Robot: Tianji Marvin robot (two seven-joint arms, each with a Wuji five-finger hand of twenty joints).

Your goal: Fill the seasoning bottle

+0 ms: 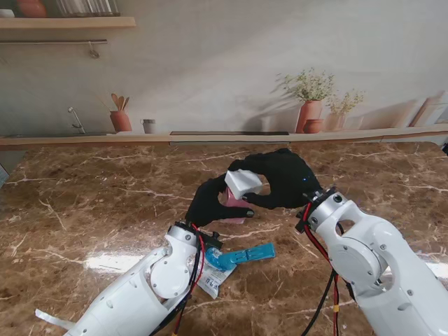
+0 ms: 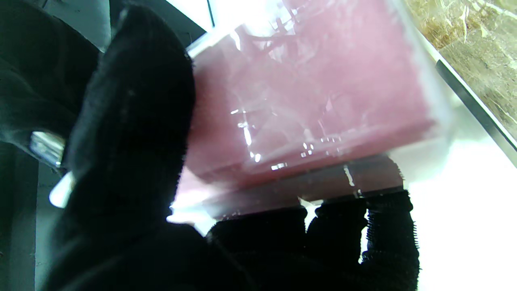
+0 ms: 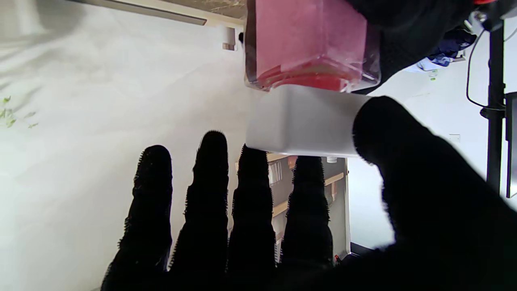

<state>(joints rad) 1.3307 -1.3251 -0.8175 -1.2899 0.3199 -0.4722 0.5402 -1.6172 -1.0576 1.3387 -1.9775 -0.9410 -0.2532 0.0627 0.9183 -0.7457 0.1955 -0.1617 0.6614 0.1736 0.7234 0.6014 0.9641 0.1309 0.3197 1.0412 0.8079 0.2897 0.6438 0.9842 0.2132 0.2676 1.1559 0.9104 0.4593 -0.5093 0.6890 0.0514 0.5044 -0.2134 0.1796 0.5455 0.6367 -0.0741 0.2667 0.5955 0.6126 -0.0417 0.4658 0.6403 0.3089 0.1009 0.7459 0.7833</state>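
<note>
Pink-filled bottle sat gripped in left hand, held over mid-table. Right hand pinched white cap. Judgement: steady the bottle, press cap straight on.

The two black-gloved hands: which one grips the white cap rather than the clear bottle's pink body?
The right hand, fingers closed on the white square cap; the left hand clasps the pink-filled clear seasoning bottle.

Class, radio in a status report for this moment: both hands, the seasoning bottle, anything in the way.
Left hand shut on seasoning bottle, pink contents showing. Right hand shut on white lid. Blue packet lies nearer to me, clear of both.
</note>
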